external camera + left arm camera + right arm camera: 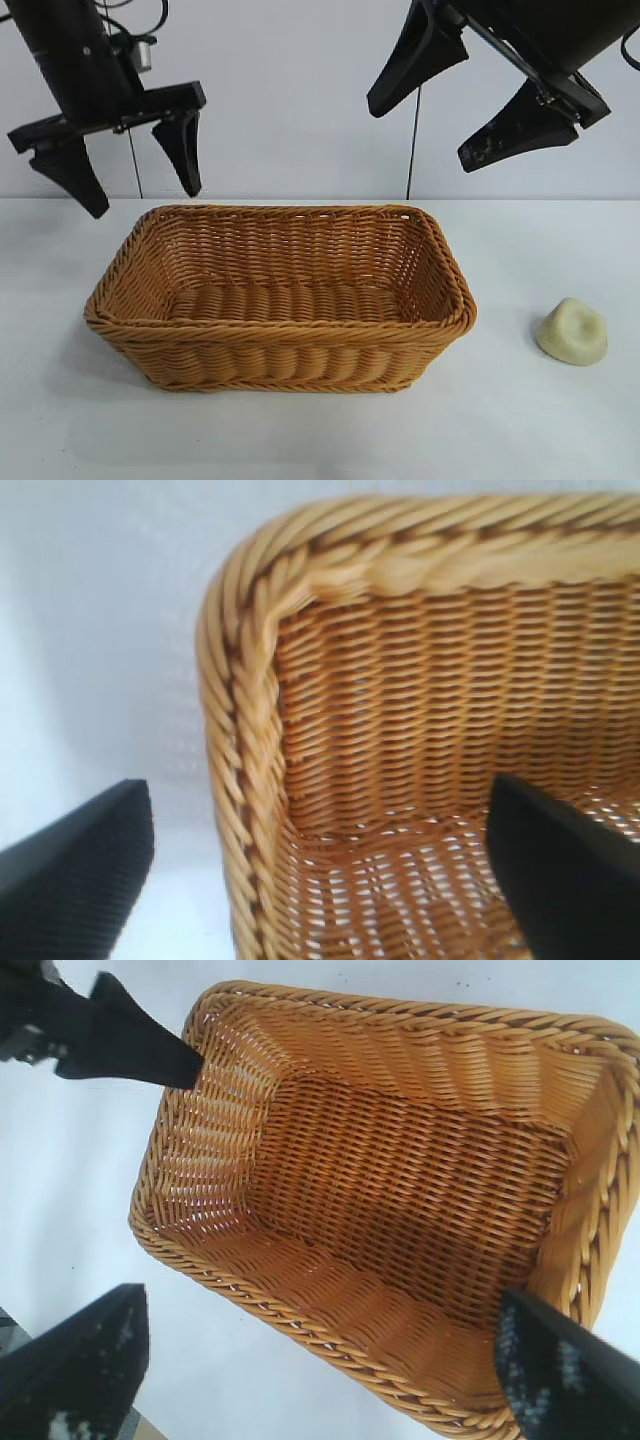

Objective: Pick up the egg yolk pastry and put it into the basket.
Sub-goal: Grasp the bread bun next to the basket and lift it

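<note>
The egg yolk pastry [572, 331], a small pale yellow lump with a dimpled top, lies on the white table to the right of the basket [280, 355]. The orange-brown wicker basket has nothing in it. My left gripper [145, 200] hangs open over the basket's back left corner, one finger outside the rim and one inside; the left wrist view shows that corner [250, 680] between the wide-set fingers [80, 870]. My right gripper [420, 132] is open and empty, high above the basket's right end. Its wrist view looks down into the basket [400, 1180]. Neither wrist view shows the pastry.
A white wall stands close behind the table, with thin dark seams running down it. One finger of the left gripper [130, 1045] shows in the right wrist view by the basket's far rim. Bare tabletop [560, 420] surrounds the pastry.
</note>
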`<state>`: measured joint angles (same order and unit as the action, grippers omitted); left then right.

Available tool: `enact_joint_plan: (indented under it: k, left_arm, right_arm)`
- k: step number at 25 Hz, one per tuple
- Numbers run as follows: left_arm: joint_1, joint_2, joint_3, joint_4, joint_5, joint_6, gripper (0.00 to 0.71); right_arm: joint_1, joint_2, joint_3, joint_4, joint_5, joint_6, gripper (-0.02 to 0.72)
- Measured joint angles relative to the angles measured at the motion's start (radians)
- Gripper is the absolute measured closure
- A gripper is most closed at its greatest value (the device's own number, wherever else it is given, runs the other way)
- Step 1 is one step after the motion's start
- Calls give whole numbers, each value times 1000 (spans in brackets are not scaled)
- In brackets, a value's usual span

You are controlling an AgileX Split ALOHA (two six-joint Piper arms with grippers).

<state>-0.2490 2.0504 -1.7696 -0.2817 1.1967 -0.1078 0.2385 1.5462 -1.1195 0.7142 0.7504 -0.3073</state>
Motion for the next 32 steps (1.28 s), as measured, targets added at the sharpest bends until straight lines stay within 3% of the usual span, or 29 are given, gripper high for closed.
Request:
enact_joint_plan:
  k: [7,11,17,23,28,32]
  left_arm:
    - [12,-1,-50,76,12,0,15]
    - [75,-1,-50,108,14,0,15]
    - [206,-1,-50,164,14,7,15]
    - [238,-3,-50,174,15,14,15]
    - [239,-72,59,173,14,50,15]
    - [239,-264,242,173,15,64,15]
  right_arm:
    - [0,0,0,0,1,0,59]
    - [0,0,0,0,2,0,59]
    - [0,0,0,0,2,0,59]
    - [0,0,0,0,3,0,59]
    - [0,0,0,0,4,0,59]
    - [0,0,0,0,4,0,59]
